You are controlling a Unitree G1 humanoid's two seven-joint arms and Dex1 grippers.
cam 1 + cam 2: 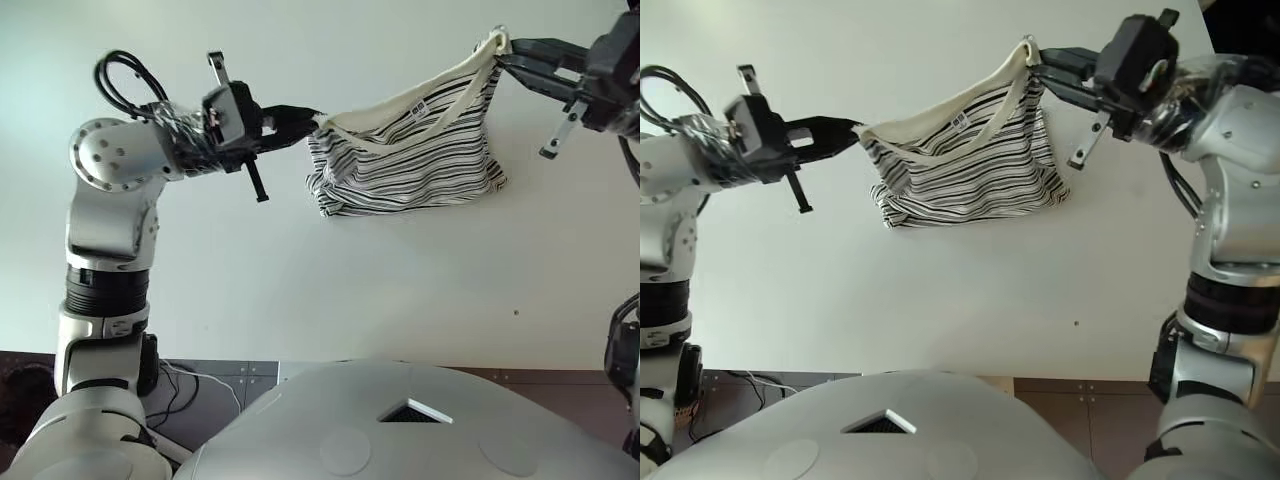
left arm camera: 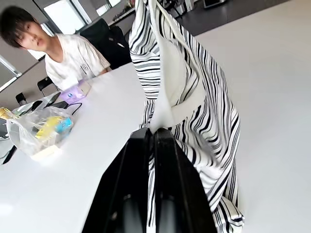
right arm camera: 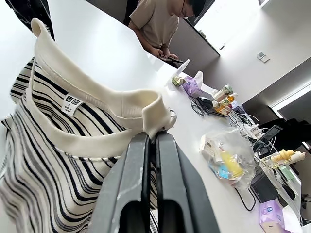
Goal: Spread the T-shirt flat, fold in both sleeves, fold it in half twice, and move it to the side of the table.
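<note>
White table (image 1: 300, 300): smooth and matte. Striped T-shirt (image 1: 410, 160): soft knit with a cream ribbed collar. We see it hanging bunched over the table, well back from the near edge, its long axis running from claw to claw. Left gripper (image 1: 312, 118) and right gripper (image 1: 503, 55): each clamped on the collar, one at either end.

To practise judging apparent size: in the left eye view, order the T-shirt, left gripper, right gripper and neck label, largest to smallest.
1. T-shirt, clearly largest.
2. left gripper and right gripper: they look much alike, and the right one runs to the view's edge, so unranked.
3. neck label, smallest.
</note>
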